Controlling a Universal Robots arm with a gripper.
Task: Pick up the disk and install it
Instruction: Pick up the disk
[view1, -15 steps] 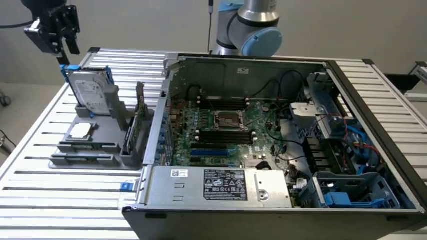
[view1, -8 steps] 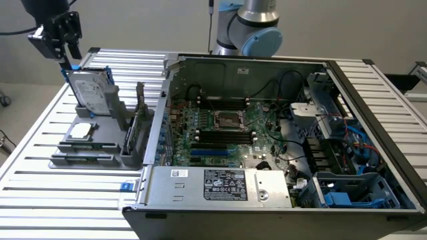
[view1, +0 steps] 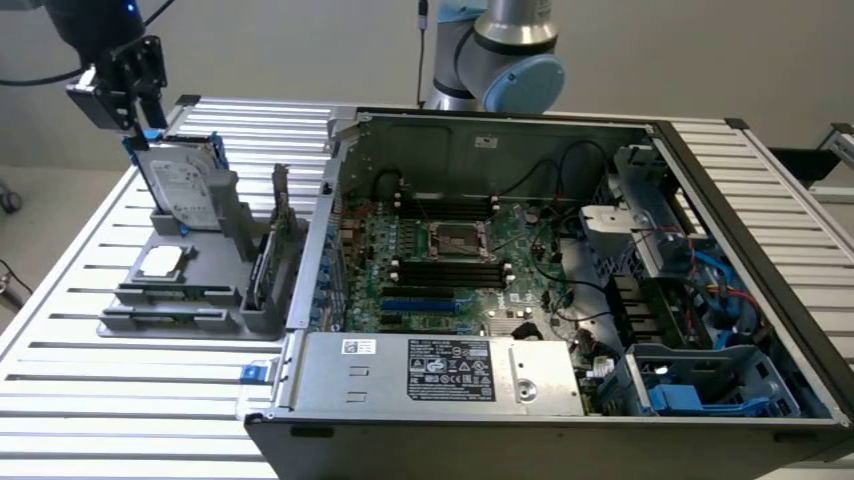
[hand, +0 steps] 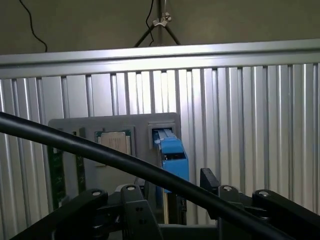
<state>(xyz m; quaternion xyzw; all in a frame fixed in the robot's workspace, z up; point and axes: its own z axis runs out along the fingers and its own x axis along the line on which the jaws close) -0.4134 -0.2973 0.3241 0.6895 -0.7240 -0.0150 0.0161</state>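
Hovering, seemingly, hand (view1: 134, 120) just above upright disk (view1: 180, 185).

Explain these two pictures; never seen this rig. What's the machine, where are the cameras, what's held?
It is one robot arm with an end effector, its grasping part. One camera stands off the arm and sees the whole slatted table; the other rides on the wrist, looking past the end effector. On the table sit an open computer case and a grey holder. The disk stands upright in that holder; a small chip lies on it too. The end effector hangs open over the disk's top edge and grips nothing.
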